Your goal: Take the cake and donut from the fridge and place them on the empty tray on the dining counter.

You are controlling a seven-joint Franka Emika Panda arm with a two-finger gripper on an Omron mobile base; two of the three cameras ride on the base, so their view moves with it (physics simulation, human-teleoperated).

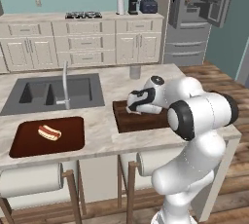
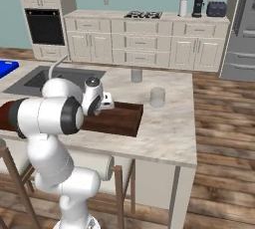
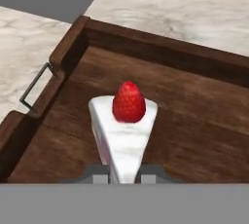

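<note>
Kitchen setting, rendered: cream cabinets along the far wall, a grey steel fridge (image 1: 197, 18) at the rear right with both upper doors standing open, and the long island worktop (image 2: 169, 123) of beige marbled stone in front of the arm.

Step in hand, as judged: delivery of the cake (image 3: 124, 130) to the tray (image 3: 194, 121). The hand view shows the end effector (image 3: 124, 172) pinching the narrow tip of the cake between its two dark tips, the slice inside the tray's raised rims and seemingly at or just above the tray floor; contact cannot be confirmed. The next move would call for releasing the cake and lifting clear without tipping it, then returning to the fridge for the donut.

Materials: the cake is a smooth white wedge topped with a glossy red berry. The tray is dark brown grained wood, rectangular, with a thin wire handle at one end. A flatter brown tray (image 1: 29, 145) bearing a hot dog (image 1: 49, 132) lies well apart, beside the inset grey sink (image 1: 48, 94).
</note>
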